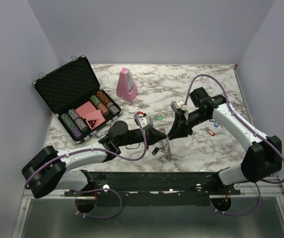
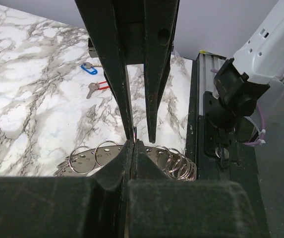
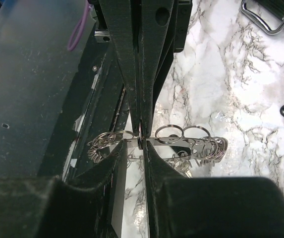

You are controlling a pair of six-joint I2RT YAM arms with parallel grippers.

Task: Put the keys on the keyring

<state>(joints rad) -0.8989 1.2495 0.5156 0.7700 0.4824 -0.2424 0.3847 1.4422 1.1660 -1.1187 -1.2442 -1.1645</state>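
Left pincer (image 2: 133, 145) clamped shut on the keyring (image 2: 89, 159) — right pincer (image 3: 136, 148) straddles it, grip unclear

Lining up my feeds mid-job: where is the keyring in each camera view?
Top external: the keyring, edge-on just below centre, between the left gripper and right gripper.
Left wrist: the keyring, bottom centre, spreading either side of the left gripper.
Right wrist: the keyring, a horizontal band at centre.
Shared landmark: the left gripper, shut on the ring in every view.
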